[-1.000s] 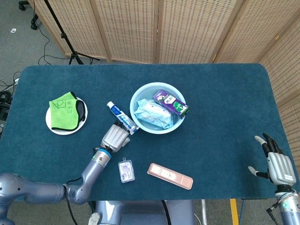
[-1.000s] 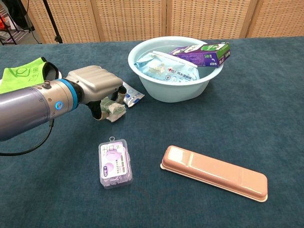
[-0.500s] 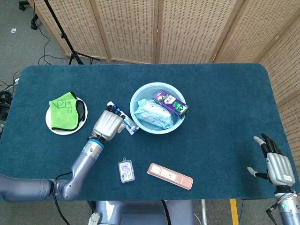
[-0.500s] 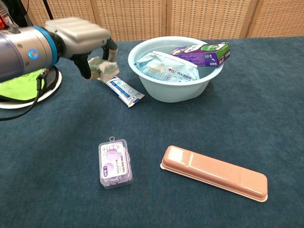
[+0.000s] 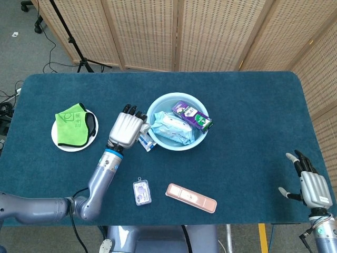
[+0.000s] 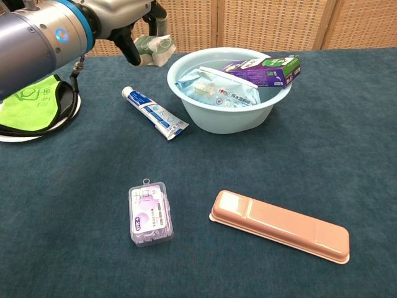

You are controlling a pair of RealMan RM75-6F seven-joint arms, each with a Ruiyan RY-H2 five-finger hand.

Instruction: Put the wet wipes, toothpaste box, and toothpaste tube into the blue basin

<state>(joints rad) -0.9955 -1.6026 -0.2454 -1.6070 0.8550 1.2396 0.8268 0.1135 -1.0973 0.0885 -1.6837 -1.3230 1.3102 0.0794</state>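
**Tube still on the table**

My left hand (image 5: 126, 130) hovers above the toothpaste tube (image 6: 155, 112), fingers closed around a crumpled white wipe. The tube lies beside the blue basin (image 5: 154, 114), which already holds wet wipes (image 5: 172, 128) and toothpaste box (image 5: 192, 115). My right hand (image 5: 313, 187) idles, spread.

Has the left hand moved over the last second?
Yes. The left hand rose off the toothpaste tube and went farther back, beside the blue basin.

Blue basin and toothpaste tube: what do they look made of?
Blue basin: looks like smooth moulded plastic, pale blue with a soft sheen and a thin rolled rim. Toothpaste tube: likely soft laminate or plastic, glossy printed white-blue skin, flattened crimped end, white cap. Neither can be confirmed by look alone.
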